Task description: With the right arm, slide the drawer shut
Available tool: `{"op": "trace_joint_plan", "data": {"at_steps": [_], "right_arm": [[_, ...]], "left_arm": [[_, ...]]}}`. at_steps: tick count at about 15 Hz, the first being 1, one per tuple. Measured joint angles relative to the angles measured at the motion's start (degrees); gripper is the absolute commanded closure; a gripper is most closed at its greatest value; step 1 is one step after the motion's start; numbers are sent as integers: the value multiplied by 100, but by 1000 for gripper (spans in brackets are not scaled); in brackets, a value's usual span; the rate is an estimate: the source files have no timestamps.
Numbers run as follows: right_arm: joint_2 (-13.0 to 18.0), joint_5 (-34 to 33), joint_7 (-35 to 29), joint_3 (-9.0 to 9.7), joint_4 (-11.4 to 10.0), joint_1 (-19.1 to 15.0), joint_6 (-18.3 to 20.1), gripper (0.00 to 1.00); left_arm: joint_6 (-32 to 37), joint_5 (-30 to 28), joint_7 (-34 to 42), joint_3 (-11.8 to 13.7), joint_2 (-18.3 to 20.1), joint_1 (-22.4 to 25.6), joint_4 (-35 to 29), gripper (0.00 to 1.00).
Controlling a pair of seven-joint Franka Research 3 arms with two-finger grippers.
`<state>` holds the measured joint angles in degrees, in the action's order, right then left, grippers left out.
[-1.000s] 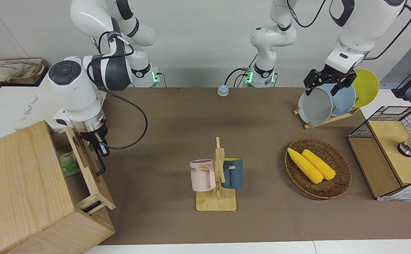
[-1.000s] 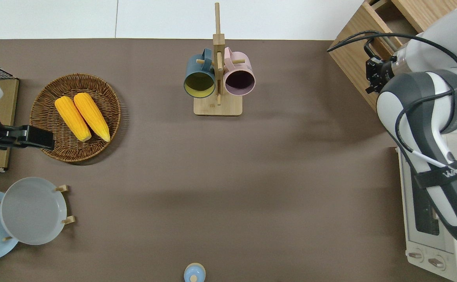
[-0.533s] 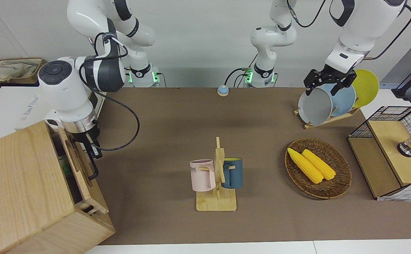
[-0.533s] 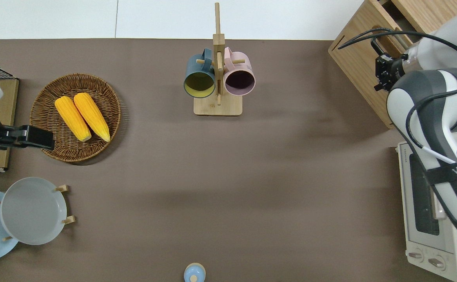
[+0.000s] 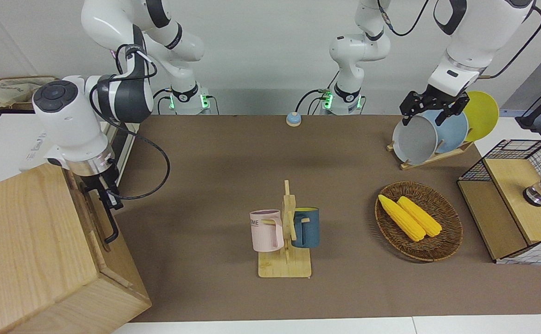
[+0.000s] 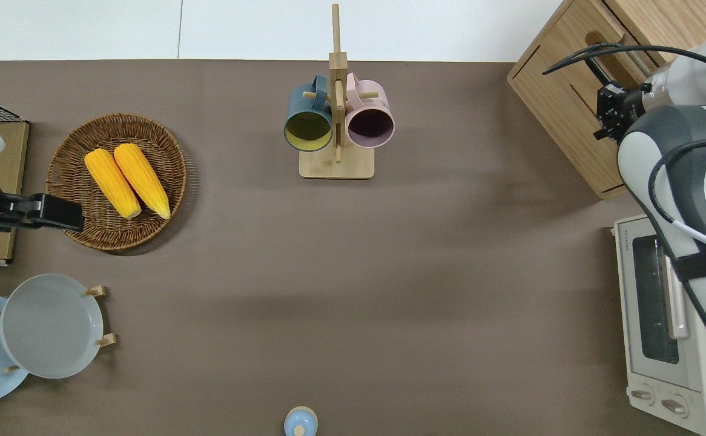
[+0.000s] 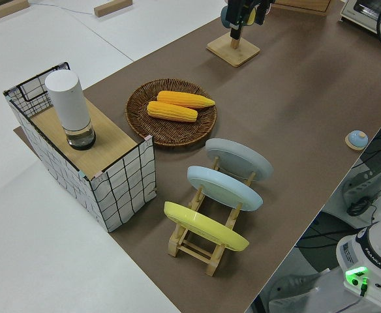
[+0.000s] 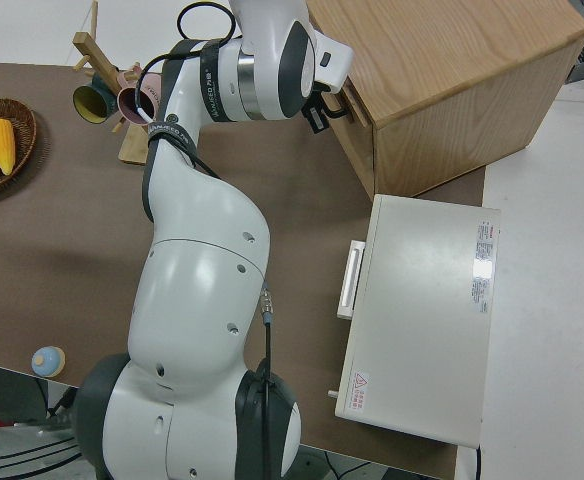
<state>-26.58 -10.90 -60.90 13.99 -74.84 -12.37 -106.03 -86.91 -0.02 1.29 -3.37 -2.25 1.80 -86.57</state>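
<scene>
Sitting at the right arm's end of the counter (image 5: 215, 153) was the big pale wooden cabinet (image 5: 24, 250), and just beside it, nearer the robots, the white toaster oven (image 6: 668, 327) with its bar handle. Toward the left arm's end stood a black wire-mesh box (image 5: 521, 199) with wooden panels and a white cylinder on top, then a plate rack (image 5: 437, 134) holding grey, blue and yellow plates, then a wicker basket (image 5: 442, 246) with two corn cobs (image 5: 409, 215) lying in it. Around the middle was a wooden mug tree (image 5: 286, 232) with a pink mug and a dark blue mug hanging on it, and a little blue button thing (image 5: 293, 119) sat near the robots' bases. None of that stuff was anywhere close to the cabinet front, so nothing was in the way.

The drawer (image 6: 577, 100) looked pushed all the way in, front panel flush with the cabinet face, nothing of the inside showing. Its black loop handle (image 5: 111, 227) stuck out from the panel, and the right gripper (image 5: 102, 195) was right at the end of that handle that's nearer the robots. Honestly couldn't tell whether the fingers were clamped on the handle or just pressed against it.

The right arm (image 5: 73, 123) was bent over with its wrist pointing down at the drawer front, black cable looping off it. The left arm was parked.
</scene>
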Motion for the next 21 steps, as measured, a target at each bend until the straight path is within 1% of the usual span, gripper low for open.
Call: {"op": "trace_joint_plan", "data": {"at_steps": [6, 9, 13, 14, 16, 19, 21], "right_arm": [[-2, 0, 13, 38, 6, 4, -6, 1000], [-6, 0, 13, 84, 6, 91, -5, 1000], [-7, 1, 22, 164, 10, 380, 24, 1000], [-4, 1, 25, 212, 15, 481, 48, 1000], [29, 1, 32, 252, 23, 749, 108, 1000], [171, 1, 197, 257, 17, 1134, 423, 1000], [334, 1, 491, 261, -30, 1244, 612, 1000]], "left_arm": [[0, 0, 0, 0, 0, 0, 0, 7], [0, 0, 0, 0, 0, 0, 0, 7], [0, 0, 0, 0, 0, 0, 0, 7], [0, 0, 0, 0, 0, 0, 0, 7], [0, 0, 0, 0, 0, 0, 0, 7], [0, 0, 0, 0, 0, 0, 0, 7], [0, 0, 0, 0, 0, 0, 0, 7]]}}
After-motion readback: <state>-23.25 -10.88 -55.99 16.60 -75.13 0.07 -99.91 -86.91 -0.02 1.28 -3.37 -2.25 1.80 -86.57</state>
